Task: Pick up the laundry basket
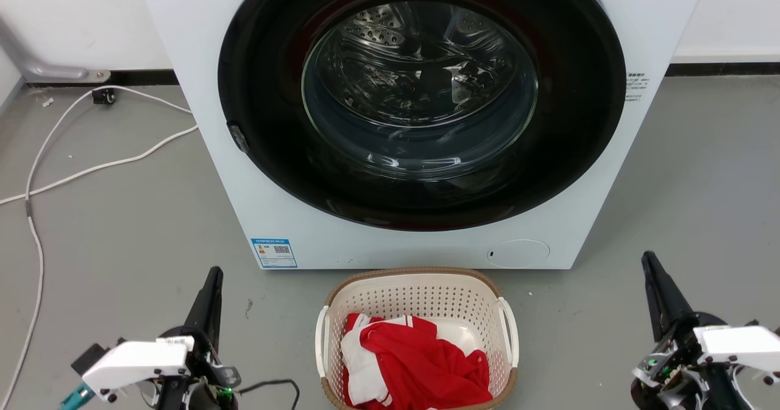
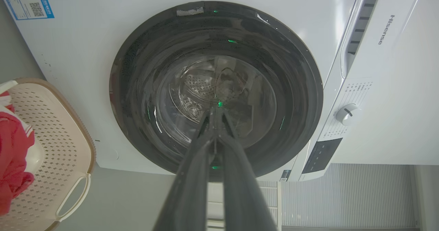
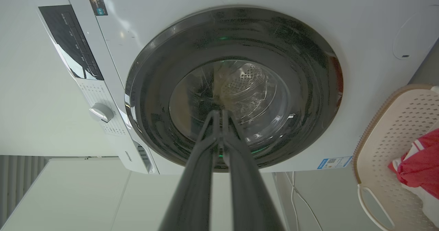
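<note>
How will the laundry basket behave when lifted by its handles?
Probably rigid: the laundry basket is moulded perforated plastic. Likely light, holding only red-and-white clothing. May tilt if lifted by one white handle, since the handles sit on opposite sides.

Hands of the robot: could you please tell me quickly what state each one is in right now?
Left hand: closed, holding nothing.
Right hand: closed, holding nothing.

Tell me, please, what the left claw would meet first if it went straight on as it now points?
Probably the washing machine's door: the left claw aims at its glass, though depth is unclear.
</note>
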